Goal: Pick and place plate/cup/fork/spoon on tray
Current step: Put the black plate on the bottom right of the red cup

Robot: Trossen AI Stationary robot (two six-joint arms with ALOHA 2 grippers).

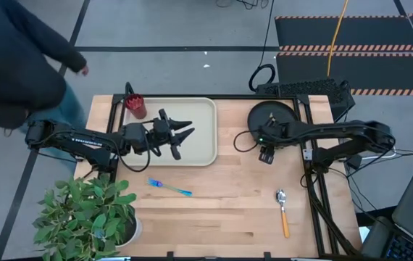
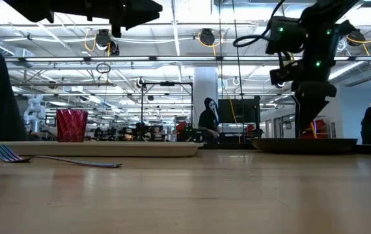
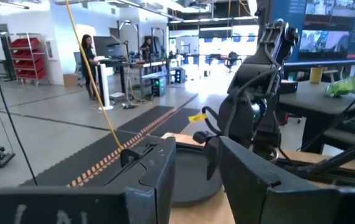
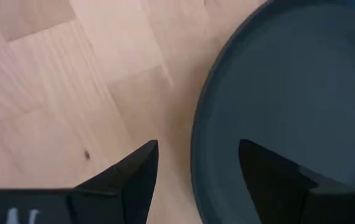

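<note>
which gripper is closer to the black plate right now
Right. The right gripper hangs open at the plate's near-left rim, its fingers straddling the edge. The left gripper is over the tray, well away.

Wooden table: tray, plate, fork, spoon, plant.

Dark cabled arms, green lights

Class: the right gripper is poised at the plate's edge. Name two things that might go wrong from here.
1. The right gripper is open astride the black plate's thin rim; a shallow pinch might slip.
2. The left gripper hangs over the tray, near the red cup, so the incoming plate may collide.
</note>
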